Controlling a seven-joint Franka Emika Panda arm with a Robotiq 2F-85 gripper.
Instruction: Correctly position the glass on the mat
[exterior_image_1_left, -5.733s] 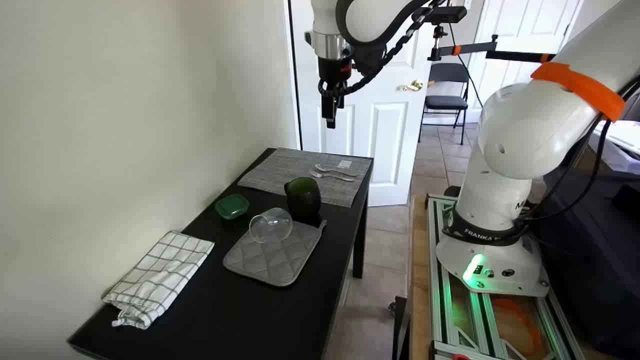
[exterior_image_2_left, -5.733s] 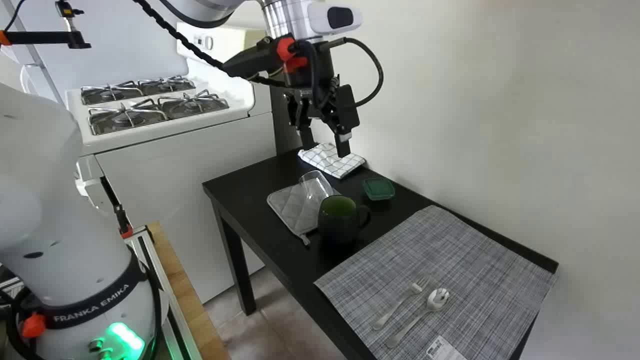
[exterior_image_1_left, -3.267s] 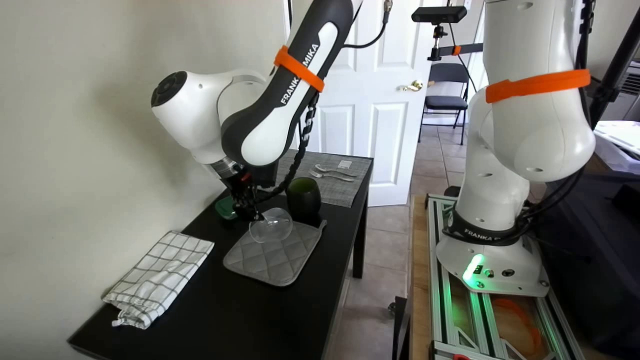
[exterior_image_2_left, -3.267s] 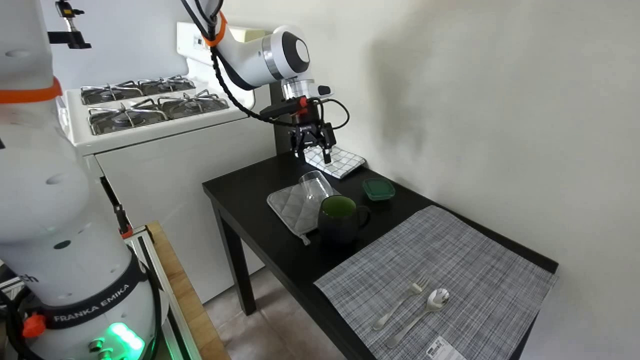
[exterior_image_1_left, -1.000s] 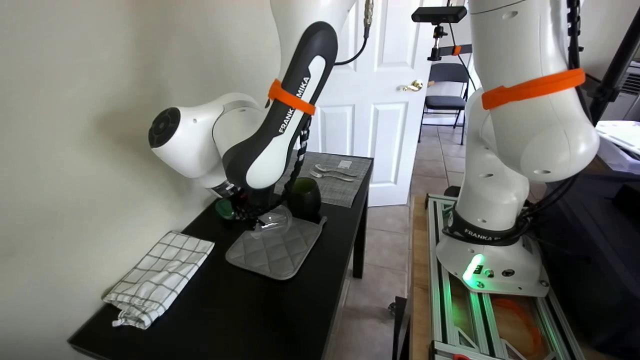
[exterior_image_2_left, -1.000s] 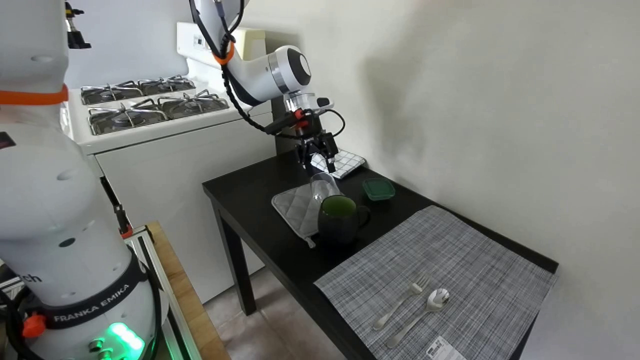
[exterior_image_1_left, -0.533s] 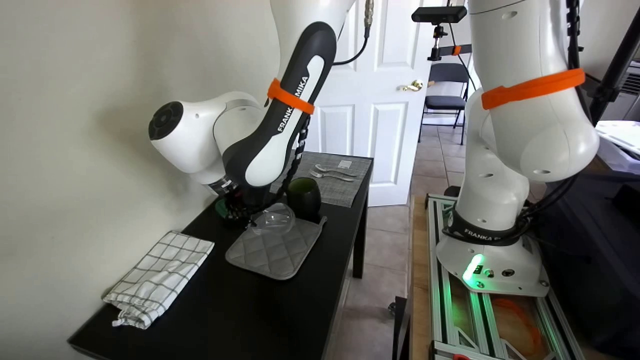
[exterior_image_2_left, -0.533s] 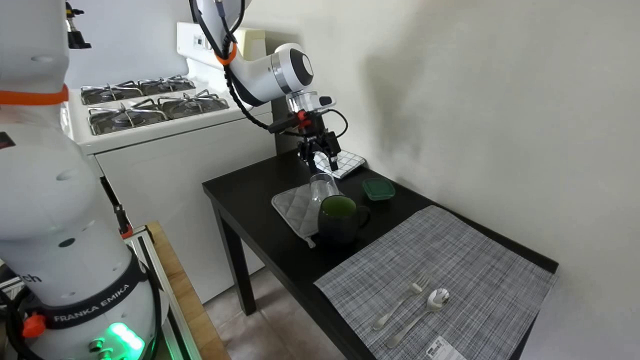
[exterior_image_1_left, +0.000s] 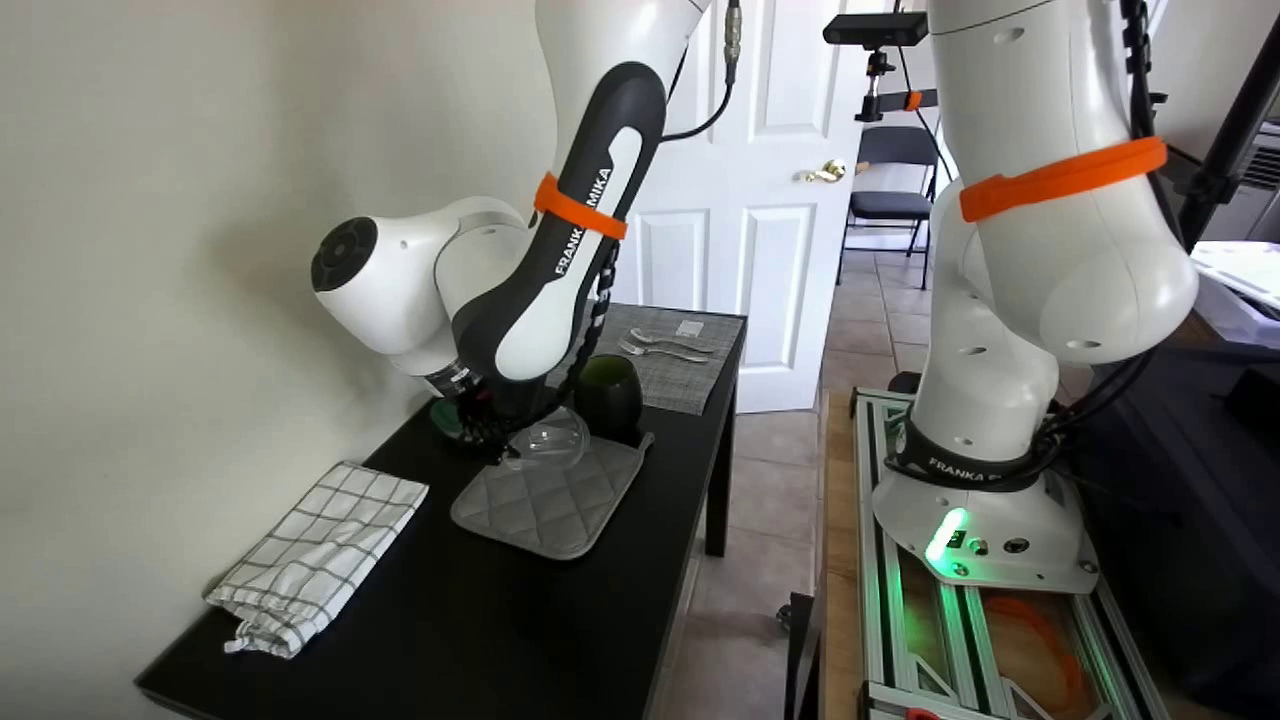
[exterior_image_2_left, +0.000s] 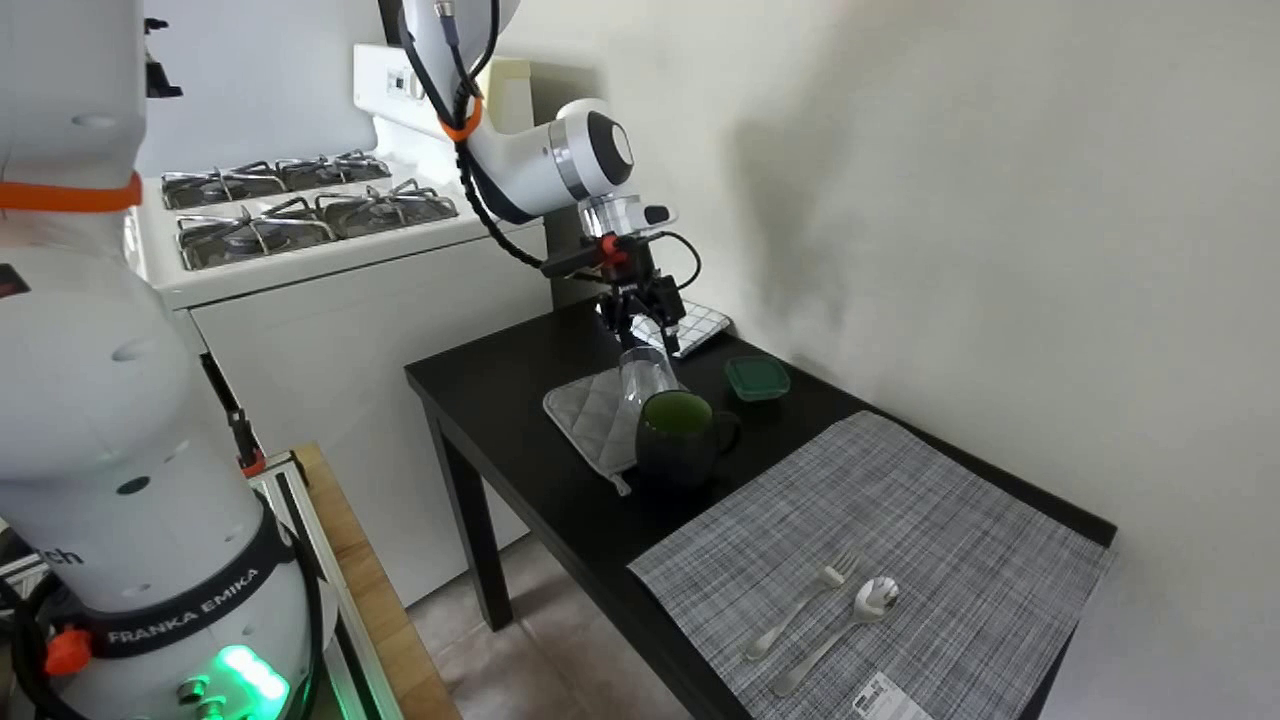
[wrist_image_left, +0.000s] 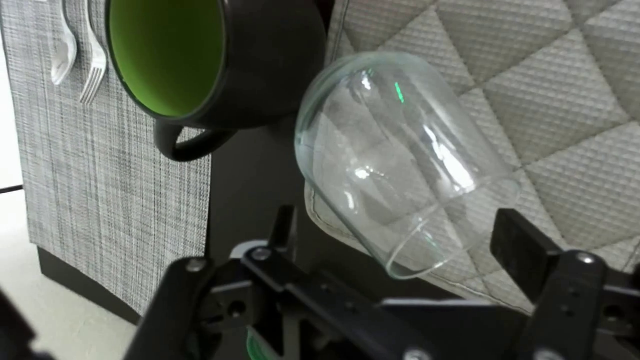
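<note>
The clear glass (wrist_image_left: 395, 160) lies on its side near one corner of the grey quilted mat (wrist_image_left: 570, 100), partly reaching past its edge. The glass also shows in both exterior views (exterior_image_1_left: 560, 440) (exterior_image_2_left: 645, 375), as does the mat (exterior_image_1_left: 560, 510) (exterior_image_2_left: 580, 410). My gripper (wrist_image_left: 395, 232) is open and empty. In the wrist view its fingers stand wide apart, either side of the glass's thin-rimmed end; the right finger appears close to it, but contact cannot be told. In an exterior view the gripper (exterior_image_2_left: 650, 342) is just above the glass's far end. The arm hides part of the gripper in an exterior view (exterior_image_1_left: 490, 440).
A dark mug with green inside (exterior_image_2_left: 675, 450) stands close beside the glass and mat. A green lidded container (exterior_image_2_left: 757, 378) sits near the wall. A checked cloth (exterior_image_1_left: 320, 550) lies on the black table. A striped grey sheet (exterior_image_2_left: 950, 520) holds a fork and spoon.
The arm came down from high up to the glass. The mat and glass shifted slightly toward the mug. In the last second the gripper rose slightly, then lowered a little again, still open.
</note>
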